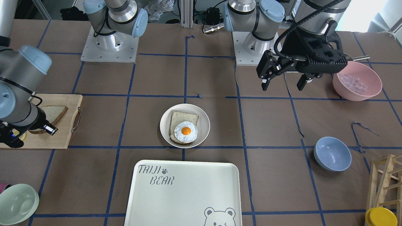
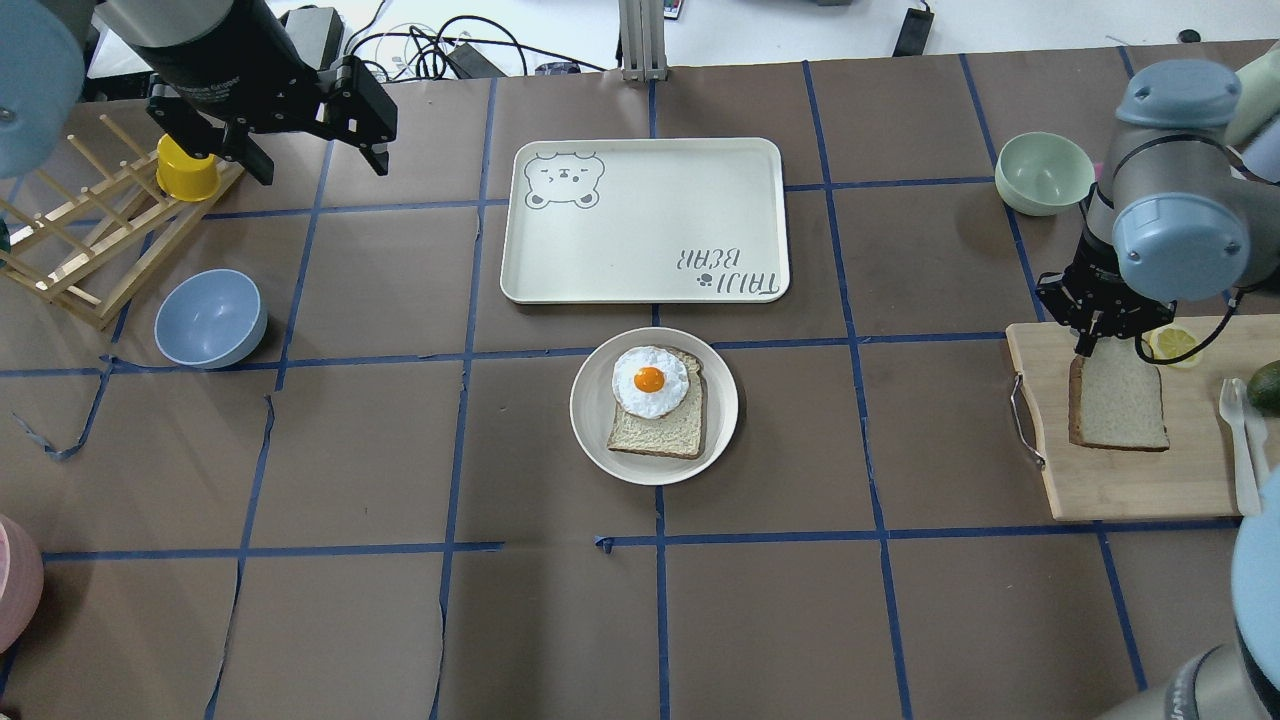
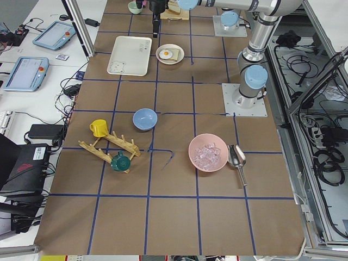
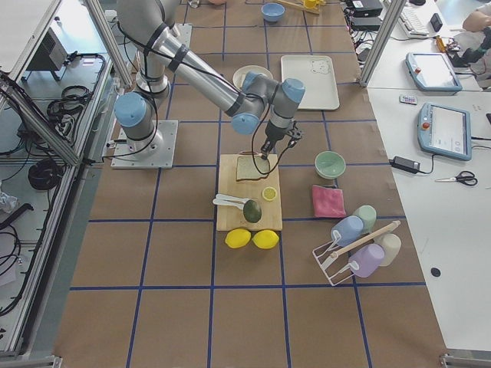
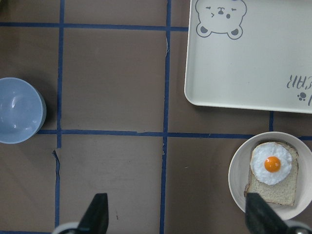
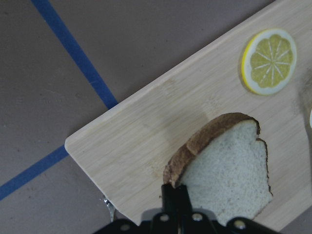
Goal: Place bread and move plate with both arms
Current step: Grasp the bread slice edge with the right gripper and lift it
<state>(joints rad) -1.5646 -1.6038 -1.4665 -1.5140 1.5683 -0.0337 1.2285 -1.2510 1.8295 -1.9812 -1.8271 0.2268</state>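
Observation:
The bread [image 2: 1118,405] lies on a wooden cutting board [image 2: 1120,490] at the table's right side. My right gripper [image 2: 1092,345] is at its domed crust end and is shut on the bread [image 6: 229,180], which looks slightly tilted up in the front-facing view [image 1: 56,113]. The cream plate [image 2: 585,410] sits at the table's centre and holds a squarer slice topped with a fried egg [image 2: 650,382]. My left gripper [image 2: 320,170] is open and empty, high above the table's left side, far from the plate [image 5: 236,170].
The white TAIJI BEAR tray [image 2: 640,220] lies just beyond the plate. A blue bowl [image 2: 210,318], a wooden rack [image 2: 80,250] and a yellow cup [image 2: 187,170] are on the left. A green bowl [image 2: 1043,172] stands near the board, which also holds a lemon slice [image 2: 1173,343] and cutlery [image 2: 1240,440].

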